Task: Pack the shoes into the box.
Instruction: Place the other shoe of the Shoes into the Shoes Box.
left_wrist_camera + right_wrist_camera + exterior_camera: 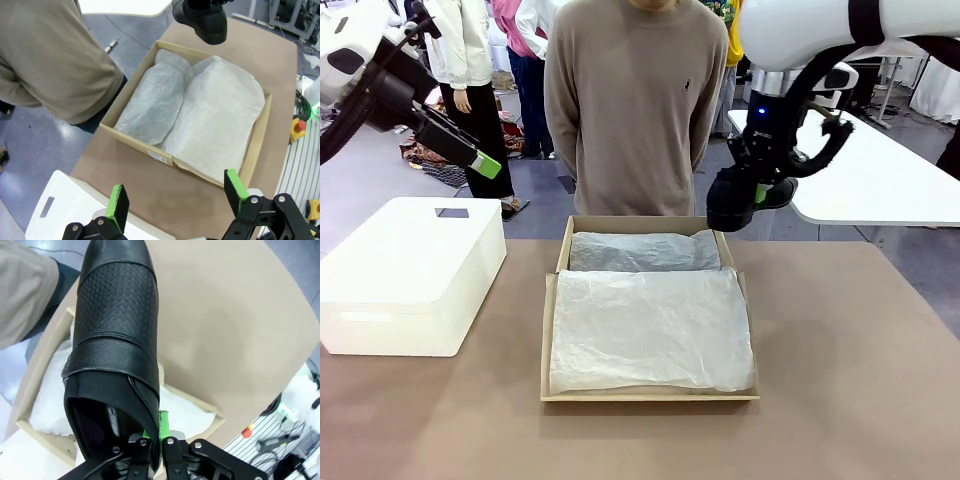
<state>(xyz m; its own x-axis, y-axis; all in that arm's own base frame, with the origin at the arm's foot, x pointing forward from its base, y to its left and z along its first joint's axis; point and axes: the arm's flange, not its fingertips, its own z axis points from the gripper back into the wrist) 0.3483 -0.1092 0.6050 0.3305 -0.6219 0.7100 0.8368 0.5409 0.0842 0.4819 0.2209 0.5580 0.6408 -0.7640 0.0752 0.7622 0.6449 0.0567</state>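
Right gripper [156, 434]: closed on a black shoe [117, 325] – the jaws pinch the leather wall of the shoe's opening between them, and a green pad shows against the outside of it.
Shoe: held in the air, clear of everything below; the front view has it hanging near the far right corner of the box [548, 340], higher than the rim and touching neither cardboard nor paper.
Shoe detail: the right wrist view shows smooth leather at the toe, a perforated panel behind it and a broad strap across the top (the toe points away from the gripper).
Box: tan cardboard, lying open in the middle of the surface [860, 360], with a narrower, deeper part at the far side and a wider, flatter part at the near side.
Tissue paper [650, 325]: white and crumpled, covering the inside of both parts.
Left gripper [176, 192]: open wide, nothing between its green pads – raised high over the robot's left side of the surface, well apart from the box.
White box [410, 270]: large, with rounded corners, to the left of the cardboard one and apart from it.
Person [635, 100]: standing at the far edge in a beige sweater, directly behind the box.
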